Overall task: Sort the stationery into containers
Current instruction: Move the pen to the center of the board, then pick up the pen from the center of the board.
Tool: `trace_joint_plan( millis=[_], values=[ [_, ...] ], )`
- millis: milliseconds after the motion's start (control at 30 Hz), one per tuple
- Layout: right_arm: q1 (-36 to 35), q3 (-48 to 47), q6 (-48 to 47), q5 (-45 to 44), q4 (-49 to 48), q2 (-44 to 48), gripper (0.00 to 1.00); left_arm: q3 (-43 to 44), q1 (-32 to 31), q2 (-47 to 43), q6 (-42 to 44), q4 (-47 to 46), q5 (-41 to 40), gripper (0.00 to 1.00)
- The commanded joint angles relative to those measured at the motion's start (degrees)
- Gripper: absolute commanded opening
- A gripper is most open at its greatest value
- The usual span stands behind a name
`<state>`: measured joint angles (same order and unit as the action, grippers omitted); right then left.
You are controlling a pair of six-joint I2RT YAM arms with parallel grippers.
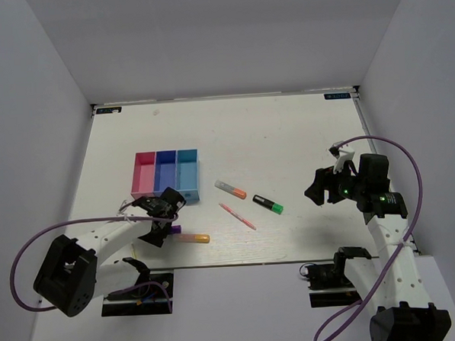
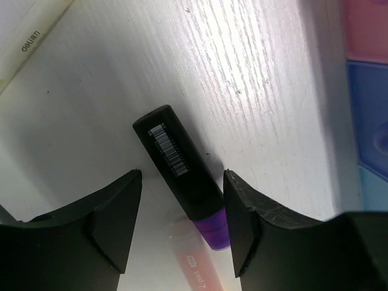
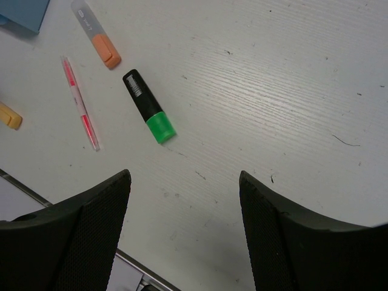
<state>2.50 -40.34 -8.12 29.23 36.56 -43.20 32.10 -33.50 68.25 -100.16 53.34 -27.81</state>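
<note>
The black purple-capped marker (image 2: 179,163) lies on the table between the open jaws of my left gripper (image 2: 182,182); the right finger (image 2: 242,224) is close beside its cap, the left finger stands apart. A pink-and-orange marker (image 1: 191,238) lies just beneath it. The three-compartment tray (image 1: 165,171) (pink, dark blue, light blue) stands just beyond my left gripper (image 1: 165,218). A grey-and-orange marker (image 1: 230,189), a thin pink pen (image 1: 237,216) and a black-and-green highlighter (image 1: 267,204) lie mid-table. My right gripper (image 1: 324,187) is open and empty, hovering right of them.
The right wrist view shows the green highlighter (image 3: 148,106), the pink pen (image 3: 80,103), the grey-and-orange marker (image 3: 97,33) and the tray's light blue corner (image 3: 21,12). The table's near edge (image 3: 133,264) runs just below my left gripper.
</note>
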Motion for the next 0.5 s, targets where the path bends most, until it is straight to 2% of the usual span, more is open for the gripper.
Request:
trace_joint_plan(
  millis=[0,467],
  values=[
    [-0.2,0.3,0.0,-0.2,-0.6,0.7,0.75,-1.2,1.8,0.0,-1.3,1.4,1.9,0.67],
    [-0.2,0.2,0.4,-0.3,-0.5,1.2,0.75,-2.2,6.0,3.3,-7.7,1.7,6.1,0.69]
  ],
)
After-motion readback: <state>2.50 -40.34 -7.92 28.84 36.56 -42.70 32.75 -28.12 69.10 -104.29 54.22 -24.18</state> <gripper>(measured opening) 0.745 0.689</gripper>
